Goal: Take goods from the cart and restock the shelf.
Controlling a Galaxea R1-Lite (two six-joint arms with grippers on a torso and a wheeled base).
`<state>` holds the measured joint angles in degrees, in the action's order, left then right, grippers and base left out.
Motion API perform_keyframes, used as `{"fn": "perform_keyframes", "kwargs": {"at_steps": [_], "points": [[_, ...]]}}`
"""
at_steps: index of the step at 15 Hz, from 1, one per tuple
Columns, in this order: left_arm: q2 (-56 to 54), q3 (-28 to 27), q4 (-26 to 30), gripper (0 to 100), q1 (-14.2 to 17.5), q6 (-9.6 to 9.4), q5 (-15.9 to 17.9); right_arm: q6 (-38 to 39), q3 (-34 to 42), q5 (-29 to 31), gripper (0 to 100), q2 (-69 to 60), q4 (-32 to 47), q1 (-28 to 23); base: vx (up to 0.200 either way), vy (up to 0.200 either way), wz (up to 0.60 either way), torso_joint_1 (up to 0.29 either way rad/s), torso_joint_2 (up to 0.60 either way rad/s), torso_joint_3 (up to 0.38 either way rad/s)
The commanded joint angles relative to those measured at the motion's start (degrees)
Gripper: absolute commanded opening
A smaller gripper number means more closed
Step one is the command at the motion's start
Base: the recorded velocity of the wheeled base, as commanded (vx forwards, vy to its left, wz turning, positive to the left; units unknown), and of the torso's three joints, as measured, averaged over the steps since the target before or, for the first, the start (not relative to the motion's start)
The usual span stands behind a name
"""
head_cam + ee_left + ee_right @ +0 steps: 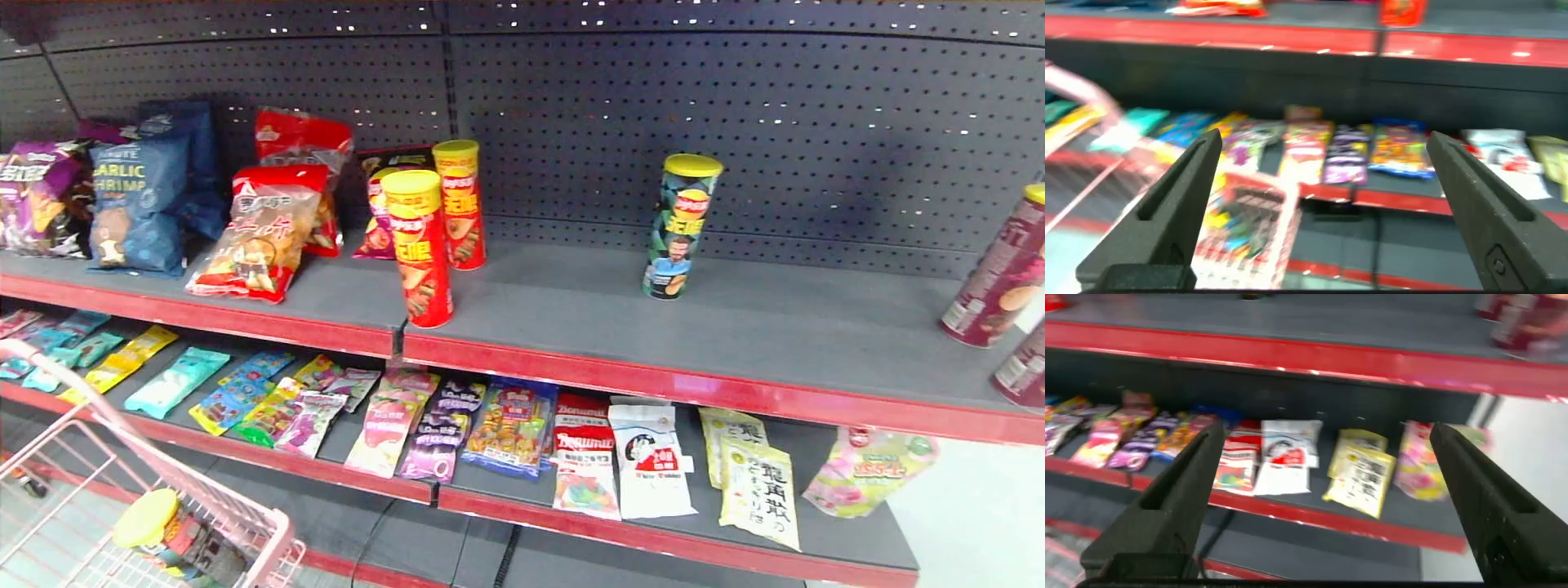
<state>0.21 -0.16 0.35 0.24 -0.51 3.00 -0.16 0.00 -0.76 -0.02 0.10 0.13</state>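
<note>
The pink wire cart (pixel 245 510) stands at the lower left, and a can with a yellow lid (pixel 151 523) lies in it. On the upper shelf (pixel 735 327) stand two red chip cans (pixel 420 245), a dark green can (pixel 680 224) alone in the middle and maroon cans (pixel 996 273) at the right edge. My left gripper (pixel 1323 204) is open with nothing between its fingers, and hangs before the lower shelf, with the cart's corner (pixel 1274 220) beyond it. My right gripper (pixel 1323 498) is open and holds nothing, facing the lower shelf's white and yellow packets (pixel 1360 469).
Snack bags (pixel 139 204) fill the upper shelf's left end. Flat candy and snack packets (pixel 506 429) lie in a row on the lower shelf. Bare grey shelf board lies on either side of the green can. A pegboard wall (pixel 735 106) backs the shelves.
</note>
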Motion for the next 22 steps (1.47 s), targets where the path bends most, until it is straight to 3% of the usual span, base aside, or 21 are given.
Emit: {"fn": "perform_keyframes", "kwargs": {"at_steps": [1,7,12,22], "points": [[-0.03,-0.02,0.00,100,0.02,-0.02,-0.01,-0.02,0.00,-0.04,100,0.02,-0.01,0.04,0.000,0.000,0.60,0.002,0.00,0.002],[-0.03,0.07,0.00,100,0.02,-0.02,-0.01,0.07,0.00,-0.04,100,0.02,-0.01,0.04,0.000,0.000,0.60,0.002,0.00,0.003],[-0.03,0.07,0.00,100,0.02,-0.02,-0.01,0.16,0.00,-0.04,100,0.02,-0.01,0.04,0.000,0.000,0.00,-0.030,0.08,0.044],[-0.03,0.07,0.00,100,0.02,-0.02,-0.01,0.33,0.00,-0.04,100,0.02,-0.01,0.04,0.000,0.000,0.00,-0.161,0.40,0.232]]}}
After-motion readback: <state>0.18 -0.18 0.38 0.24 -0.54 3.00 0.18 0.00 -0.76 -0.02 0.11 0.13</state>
